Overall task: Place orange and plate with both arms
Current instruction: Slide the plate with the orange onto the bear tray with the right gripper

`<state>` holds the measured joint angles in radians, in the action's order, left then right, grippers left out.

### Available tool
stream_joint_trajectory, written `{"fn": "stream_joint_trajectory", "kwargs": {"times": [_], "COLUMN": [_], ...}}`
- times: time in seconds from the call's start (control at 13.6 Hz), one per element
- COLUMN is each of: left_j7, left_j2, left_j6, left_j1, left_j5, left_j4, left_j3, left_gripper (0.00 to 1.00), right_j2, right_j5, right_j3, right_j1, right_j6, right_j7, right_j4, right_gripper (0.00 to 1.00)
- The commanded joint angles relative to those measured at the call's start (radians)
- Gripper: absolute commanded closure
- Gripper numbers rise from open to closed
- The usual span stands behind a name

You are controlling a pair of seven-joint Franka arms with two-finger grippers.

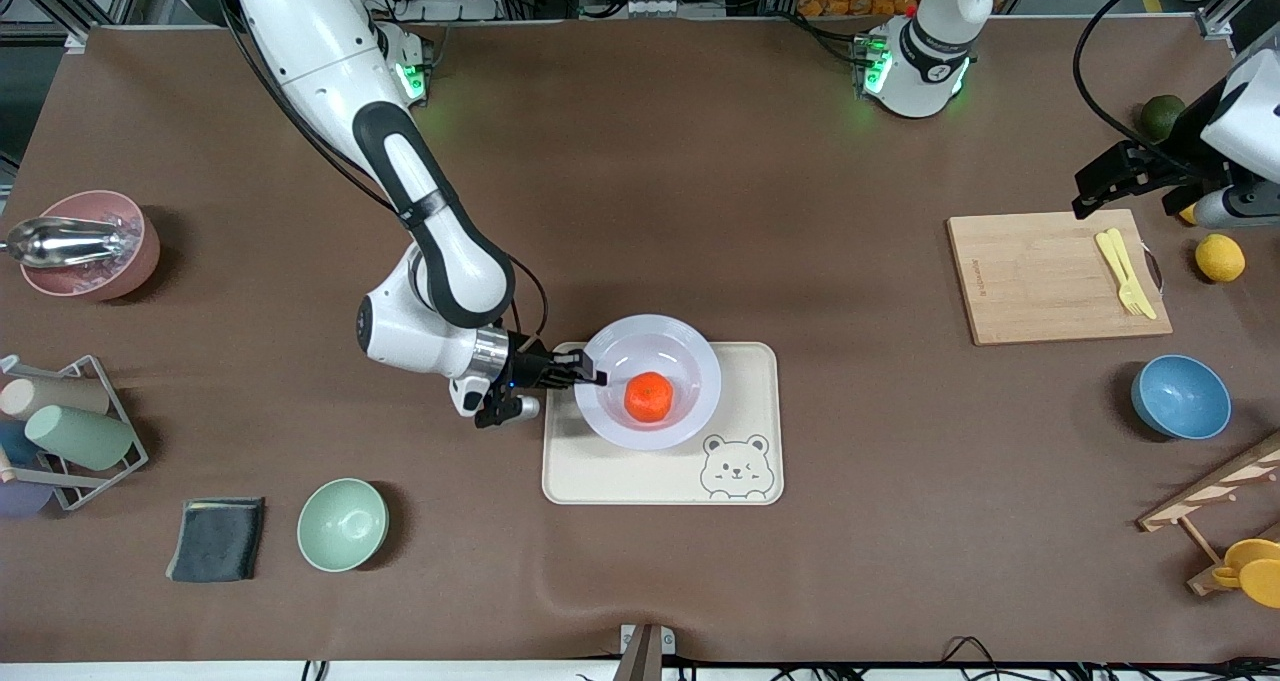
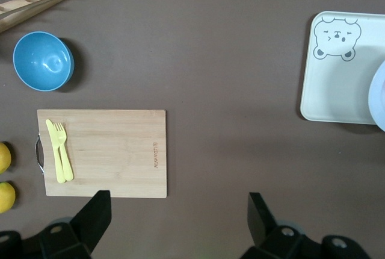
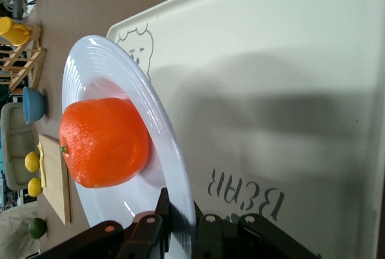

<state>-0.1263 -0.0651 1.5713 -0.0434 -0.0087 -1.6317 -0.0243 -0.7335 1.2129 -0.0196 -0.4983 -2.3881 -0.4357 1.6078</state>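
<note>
The orange (image 1: 648, 397) lies in the sunken centre of the pale plate (image 1: 690, 356), which is over the cream bear tray (image 1: 745, 431). My right gripper (image 1: 592, 373) is shut on the plate's rim at the side toward the right arm's end. In the right wrist view the orange (image 3: 103, 141) sits on the plate (image 3: 129, 93) and my fingers (image 3: 161, 211) pinch the rim, with the plate held slightly above the tray (image 3: 289, 84). My left gripper (image 1: 1100, 183) is open and empty, up over the wooden cutting board (image 1: 1040, 276); its fingertips (image 2: 96, 211) show wide apart.
Yellow cutlery (image 1: 1125, 271) lies on the board. A lemon (image 1: 1220, 257) and an avocado (image 1: 1162, 116) are near the left arm's end, with a blue bowl (image 1: 1180, 396). A mint bowl (image 1: 342, 524), grey cloth (image 1: 216, 538), pink bowl (image 1: 90, 243) and cup rack (image 1: 65, 431) sit toward the right arm's end.
</note>
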Motion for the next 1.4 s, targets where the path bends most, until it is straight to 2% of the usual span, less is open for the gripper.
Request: {"fn": "stream_joint_trajectory", "kwargs": {"times": [0.0,0.15,0.37,0.44,0.59,0.66,1.03,1.18,1.32], "left_j7": [-0.022,-0.019,-0.013,-0.015,-0.018,-0.018,-0.018,-0.016,-0.012], "left_j2": [0.004,0.007,0.010,0.010,0.010,0.010,0.011,0.011,0.008], "left_j6": [-0.017,-0.017,-0.019,-0.019,-0.019,-0.019,-0.019,-0.019,-0.020], "left_j1": [-0.004,-0.006,-0.007,-0.009,-0.007,-0.007,-0.012,-0.012,-0.012], "left_j5": [0.019,0.022,0.023,0.023,0.023,0.023,0.023,0.023,0.023], "left_j4": [0.018,0.020,0.019,0.021,0.020,0.020,0.020,0.020,0.020], "left_j3": [0.004,0.004,0.003,0.003,0.003,0.003,0.000,0.000,0.000], "left_gripper": [0.00,0.00,0.00,0.00,0.00,0.00,0.00,0.00,0.00], "right_j2": [-0.082,-0.139,-0.161,-0.161,-0.161,-0.159,-0.129,-0.118,-0.095], "right_j5": [-0.076,-0.073,-0.066,-0.066,-0.064,-0.067,-0.085,-0.143,-0.238], "right_j3": [0.015,0.015,0.020,0.020,0.020,0.020,0.014,0.015,0.013], "right_j1": [-0.003,-0.002,-0.005,-0.003,-0.003,-0.003,0.035,0.069,0.090], "right_j6": [0.012,0.013,0.015,0.017,0.015,0.015,0.062,0.092,0.110], "right_j7": [0.129,0.149,0.150,0.150,0.149,0.143,0.132,0.098,0.094], "right_j4": [-0.113,-0.170,-0.178,-0.178,-0.178,-0.178,-0.177,-0.177,-0.177], "right_gripper": [1.00,1.00,1.00,0.96,0.41,0.00,0.00,0.00,0.00]}}
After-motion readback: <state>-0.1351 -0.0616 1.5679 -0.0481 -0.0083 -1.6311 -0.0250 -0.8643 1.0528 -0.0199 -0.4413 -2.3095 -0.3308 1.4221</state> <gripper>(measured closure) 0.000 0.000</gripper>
